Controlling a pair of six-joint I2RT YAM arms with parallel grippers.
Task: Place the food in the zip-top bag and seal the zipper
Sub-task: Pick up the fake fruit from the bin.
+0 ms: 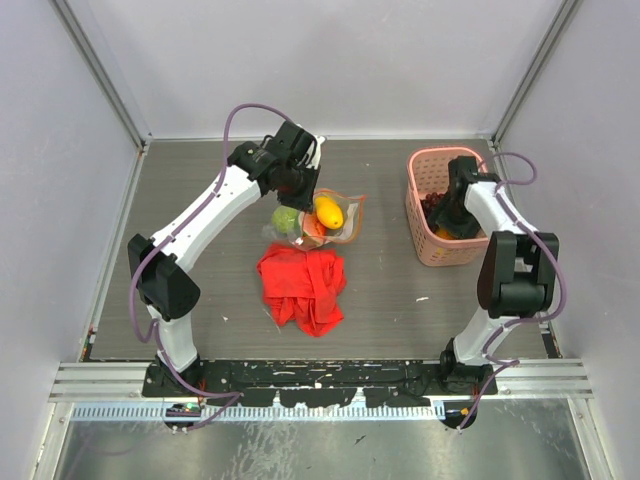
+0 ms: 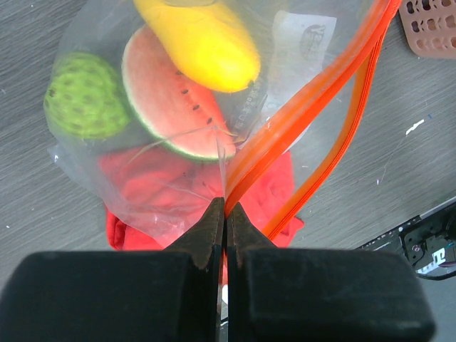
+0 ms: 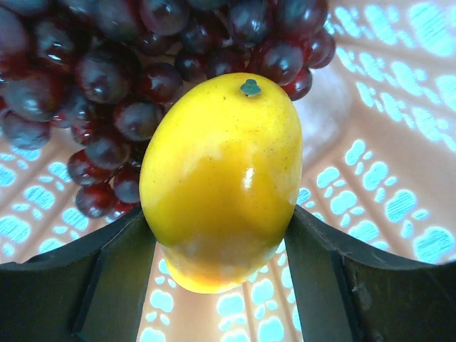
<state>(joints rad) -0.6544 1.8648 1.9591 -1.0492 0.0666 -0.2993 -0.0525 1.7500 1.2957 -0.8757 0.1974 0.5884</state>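
The clear zip-top bag lies mid-table, partly on a red cloth. It holds a yellow mango, a watermelon slice and a green fruit. Its red-orange zipper stands open in two strips. My left gripper is shut on the bag's mouth edge at the zipper's end; in the top view my left gripper is just behind the bag. My right gripper is down inside the pink basket, shut on a yellow mango, with the dark grape bunch just beyond it.
The pink slatted basket stands at the right, with my right gripper and grapes in it. A crumpled red cloth lies under and in front of the bag. Grey walls enclose the table.
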